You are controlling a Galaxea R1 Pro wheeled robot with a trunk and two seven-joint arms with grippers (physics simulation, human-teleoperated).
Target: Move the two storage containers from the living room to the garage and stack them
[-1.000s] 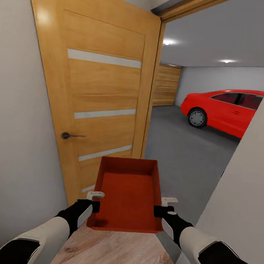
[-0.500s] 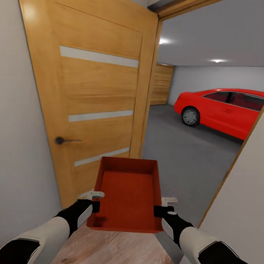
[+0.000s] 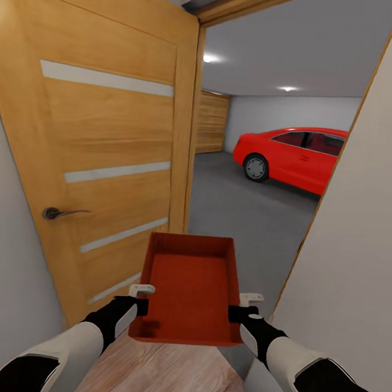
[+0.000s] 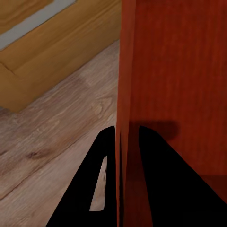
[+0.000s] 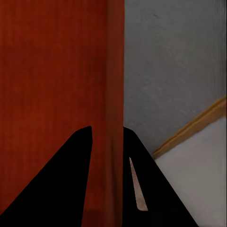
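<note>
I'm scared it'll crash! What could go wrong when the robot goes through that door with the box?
The orange-red rectangular bin is pinched only by its thin side walls, by the left gripper and right gripper; it might slip. The right elbow could scrape the pale wall edge of the narrow doorway.

Red car [image 3: 297, 155]: the right-hand wall is hiding its front half.
Open door [image 3: 98, 149]: the picture's top and left edges are cutting it off.
Storage container [image 3: 189, 289]: its underside is facing away from the head camera.
Garage floor [image 3: 248, 216]: the container is covering its nearest stretch.
</note>
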